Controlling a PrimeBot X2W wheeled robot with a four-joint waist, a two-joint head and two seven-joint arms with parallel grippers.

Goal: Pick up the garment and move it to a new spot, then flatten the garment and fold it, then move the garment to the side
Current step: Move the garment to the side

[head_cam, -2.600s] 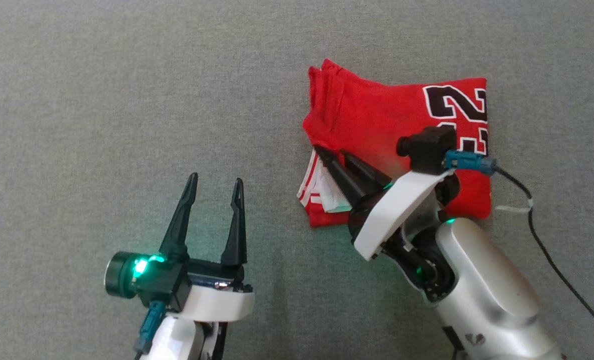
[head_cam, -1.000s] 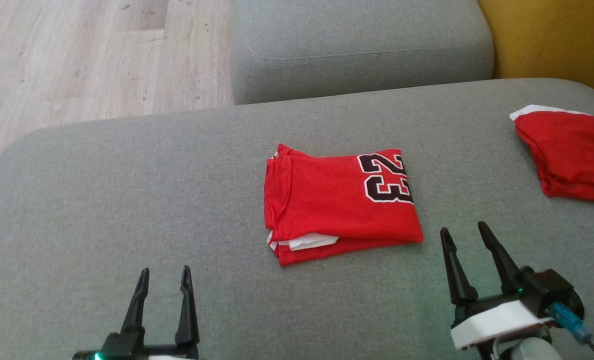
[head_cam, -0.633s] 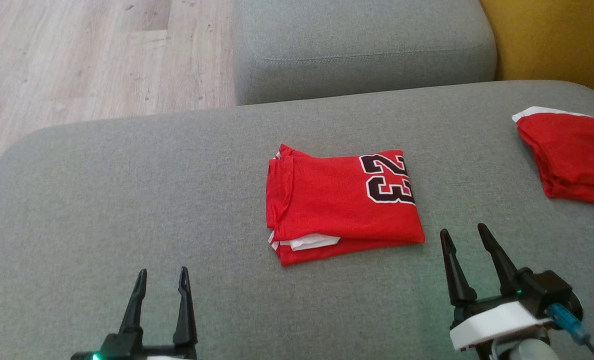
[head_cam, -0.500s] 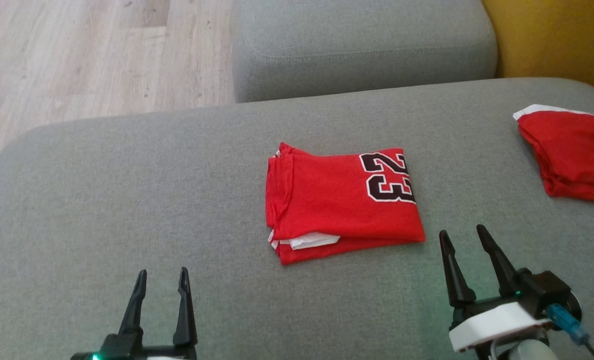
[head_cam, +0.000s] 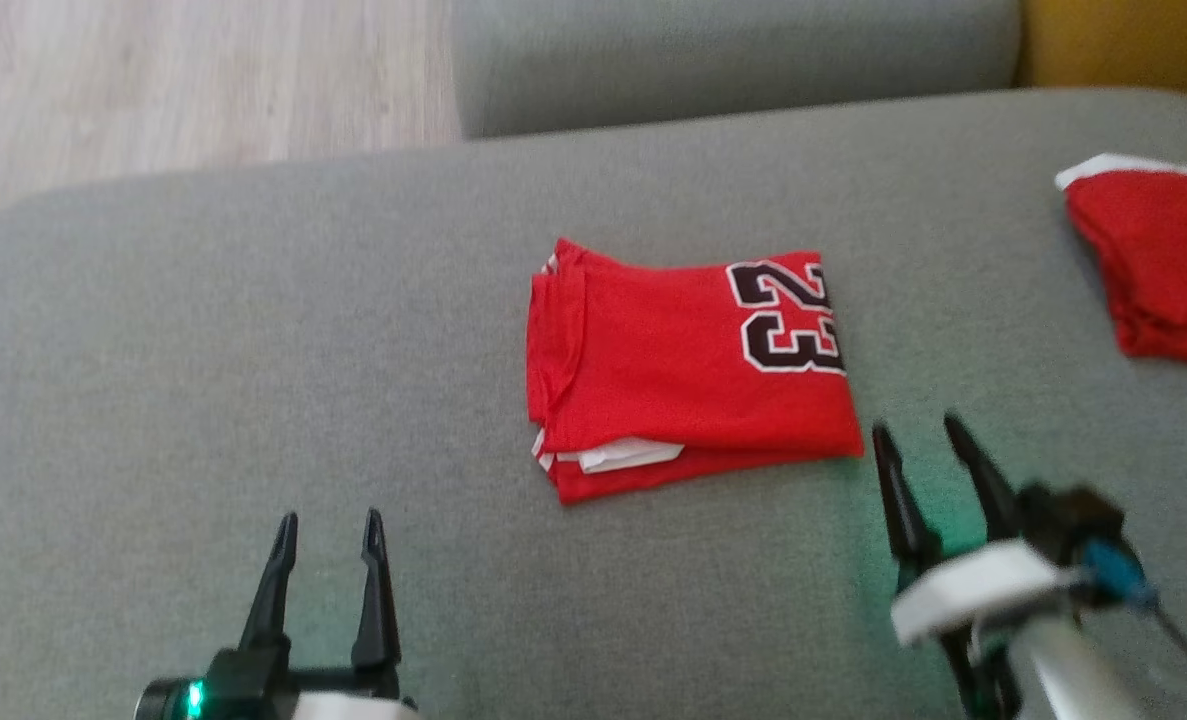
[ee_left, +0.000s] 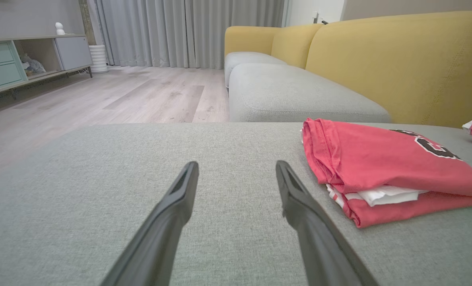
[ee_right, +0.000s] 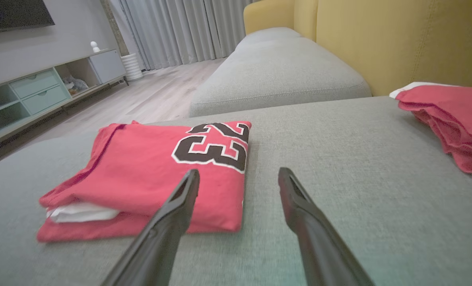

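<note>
Garment (head_cam: 683, 375) is folded, lying mid grey cushion (head_cam: 203, 350), "23" facing up, white layer poking out at near-left edge. L gripper (head_cam: 329, 517): fingers apart, empty, near side, well clear of it. R gripper (head_cam: 915, 426): fingers spread too, empty, tips just beside near-right corner. Head view is blurry, prob not touching. 2nd red garment (head_cam: 1163, 270) sits far right.

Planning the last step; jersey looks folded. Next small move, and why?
Probably ease the right end effector left to the jersey's near right corner and close on the stacked layers. The jersey lies folded in the middle of the cushion. Both end effectors are open and clear of it, the right one beside that corner, the left end effector farther off.
</note>
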